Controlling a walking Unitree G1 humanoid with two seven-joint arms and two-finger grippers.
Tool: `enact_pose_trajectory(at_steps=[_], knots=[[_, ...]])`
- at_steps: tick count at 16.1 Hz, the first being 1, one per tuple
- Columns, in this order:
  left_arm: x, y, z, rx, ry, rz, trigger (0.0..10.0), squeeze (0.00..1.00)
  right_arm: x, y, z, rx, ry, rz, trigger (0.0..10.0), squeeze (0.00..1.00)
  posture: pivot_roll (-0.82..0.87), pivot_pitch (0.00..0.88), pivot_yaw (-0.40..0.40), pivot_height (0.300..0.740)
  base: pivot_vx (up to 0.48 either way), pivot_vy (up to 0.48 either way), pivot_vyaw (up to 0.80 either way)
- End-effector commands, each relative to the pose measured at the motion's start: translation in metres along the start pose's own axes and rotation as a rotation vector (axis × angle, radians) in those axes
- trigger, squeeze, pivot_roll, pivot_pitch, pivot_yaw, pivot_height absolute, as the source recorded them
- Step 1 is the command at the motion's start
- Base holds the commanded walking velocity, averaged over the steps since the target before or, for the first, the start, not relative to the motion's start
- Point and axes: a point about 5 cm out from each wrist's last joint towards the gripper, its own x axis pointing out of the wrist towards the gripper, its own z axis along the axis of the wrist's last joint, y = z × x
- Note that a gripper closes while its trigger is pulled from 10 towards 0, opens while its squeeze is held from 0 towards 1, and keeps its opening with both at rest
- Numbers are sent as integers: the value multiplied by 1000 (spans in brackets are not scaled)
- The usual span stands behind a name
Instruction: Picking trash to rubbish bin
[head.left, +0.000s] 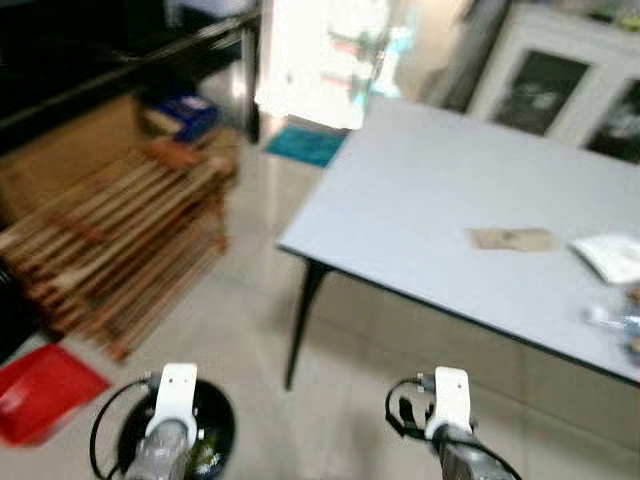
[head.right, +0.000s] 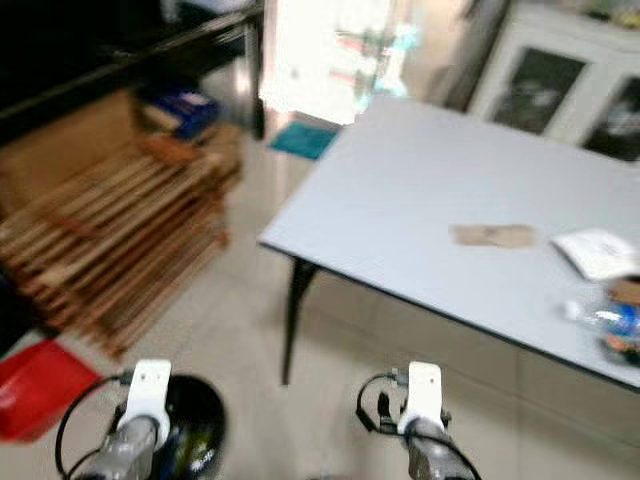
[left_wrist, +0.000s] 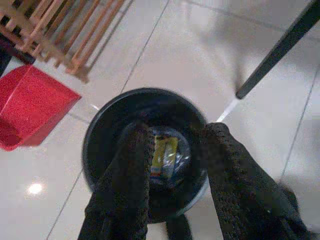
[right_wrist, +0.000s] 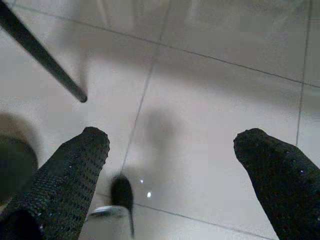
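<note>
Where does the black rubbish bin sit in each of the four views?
Left eye: rubbish bin at bottom left, behind the left arm.
Right eye: bottom left, on the floor.
Left wrist: centre, seen from above, a yellow wrapper inside.
Right wrist: at the left edge, toward the bottom, cut off.
Shared landmark: the black table leg.

Bin mouth: the black rubbish bin (left_wrist: 145, 150) is standing open on the tiled floor (right_wrist: 210, 100); the left gripper (left_wrist: 175, 155) is hanging over it, fingers apart, nothing between them and the opening
Left side: a wooden rack (head.left: 120, 240) and a red dustpan (left_wrist: 35, 107) are crowding the bin's flank
Right side: a black table leg (left_wrist: 280, 47) is slanting down near the bin; the grey table (head.left: 450, 210) is overhanging
Under right gripper (right_wrist: 170, 155): bare tiles are lying open; fingers spread wide
</note>
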Motion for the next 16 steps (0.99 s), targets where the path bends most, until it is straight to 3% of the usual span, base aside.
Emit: enact_pose_trajectory(at_steps=[1,3,16], knots=[[0,-5,0,-4,5,-1,10000,0,0,-5,0,-9,5,-11,10000,0,-15,27,-67,740,0,-412,-800],[0,-5,0,-7,5,-2,10000,0,0,-5,0,-9,6,-10,10000,0,-14,32,-69,740,0,-351,-800],[0,-6,0,-27,3,4,10000,0,0,-4,2,-14,7,-4,10000,0,-12,50,-75,740,0,0,-781]])
